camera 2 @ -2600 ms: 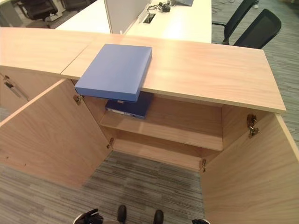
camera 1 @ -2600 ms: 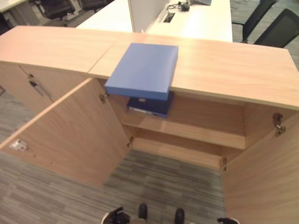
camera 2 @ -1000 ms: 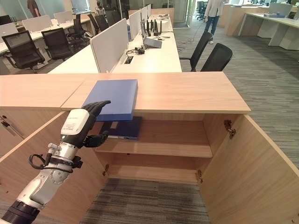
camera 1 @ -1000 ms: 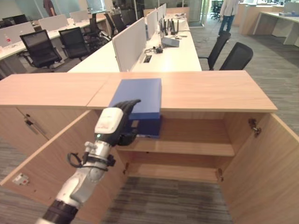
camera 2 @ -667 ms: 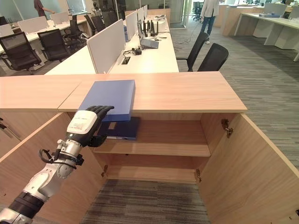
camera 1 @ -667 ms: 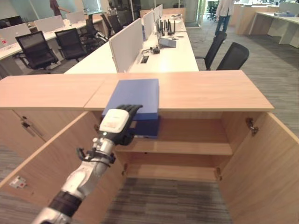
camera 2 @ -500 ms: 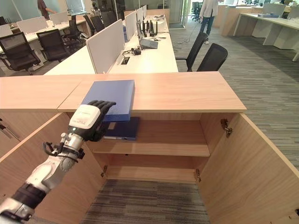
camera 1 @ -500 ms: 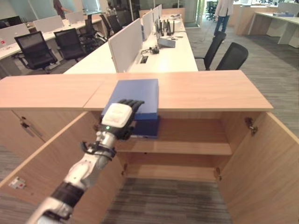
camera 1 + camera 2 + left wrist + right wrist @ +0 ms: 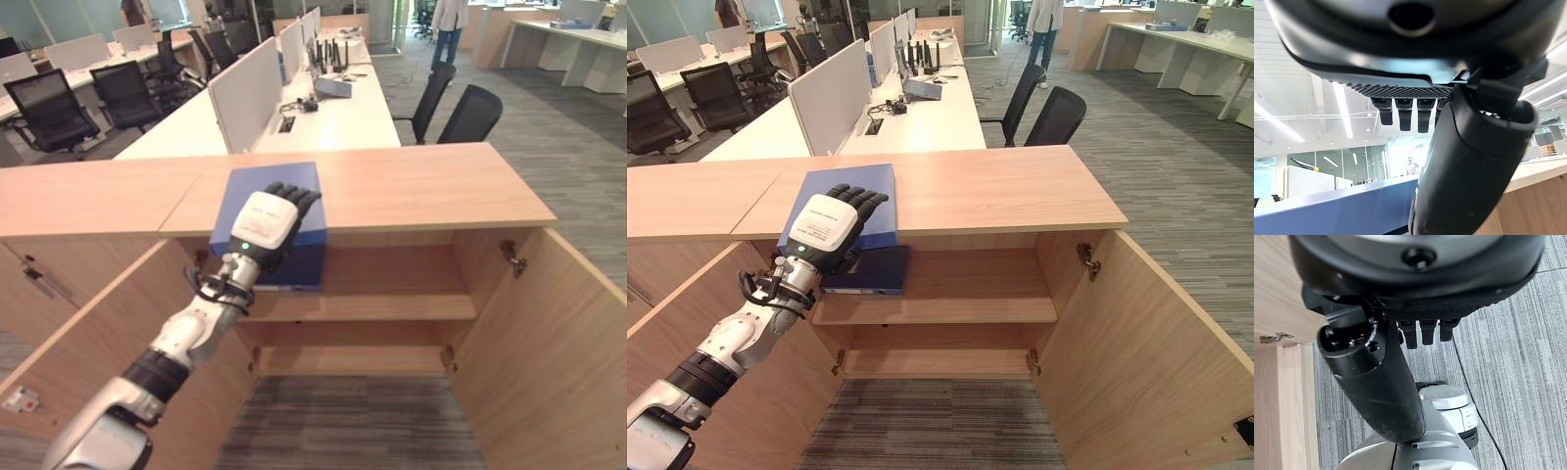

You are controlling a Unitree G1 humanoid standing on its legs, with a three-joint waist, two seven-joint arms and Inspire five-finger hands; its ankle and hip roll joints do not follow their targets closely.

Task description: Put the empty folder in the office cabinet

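While reaching: left hand (image 9: 266, 220) fingers straight, unclamped
Blue folder (image 9: 237, 193): directly under palm, long axis running away from hand

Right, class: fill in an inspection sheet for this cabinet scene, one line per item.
Surface: wooden cabinet top, bare beside the folder.
Job's things: blue folder lies flat on the top, overhanging its front edge; office cabinet has both doors open, with a dark blue folder on its upper shelf.
Clutter: nothing seen.
Hands: left hand over the blue folder's near edge, fingers straight; right hand hangs over the carpet, fingers straight.
Cables: wires on the white desk behind.
Surroundings: office chairs, a person far off.
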